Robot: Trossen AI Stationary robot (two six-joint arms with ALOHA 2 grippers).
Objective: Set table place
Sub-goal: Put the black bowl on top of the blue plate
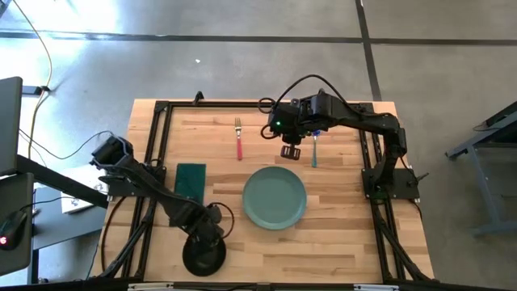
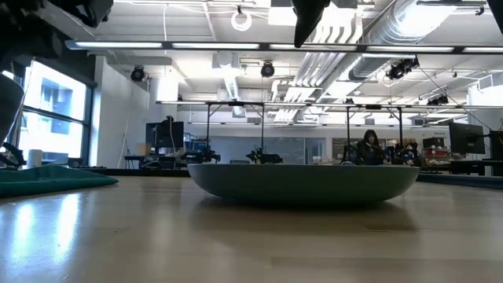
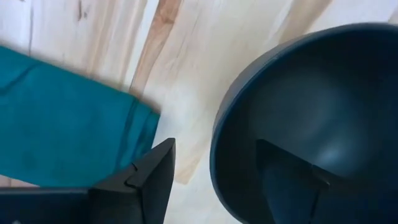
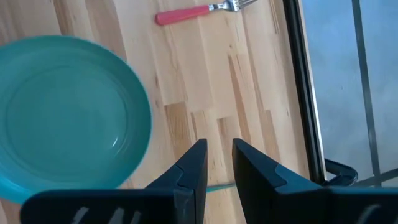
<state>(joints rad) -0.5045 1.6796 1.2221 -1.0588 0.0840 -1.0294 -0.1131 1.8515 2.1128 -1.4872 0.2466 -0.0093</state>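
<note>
high: overhead, straight down on the whole table point(image 1: 339, 234) | low: tabletop level, facing the room, close to the teal plate point(image 2: 302, 182) | left wrist: near a dark bowl point(image 3: 311, 118) | right wrist: above plate and fork point(image 4: 198, 12) | 3 views share the plate

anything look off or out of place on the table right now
Nothing spilled or damaged. The setting just isn't assembled: the red-handled fork and blue-handled utensil lie beyond the teal plate, not beside it. The left gripper straddles the dark bowl's rim; the right gripper hovers nearly shut.
</note>
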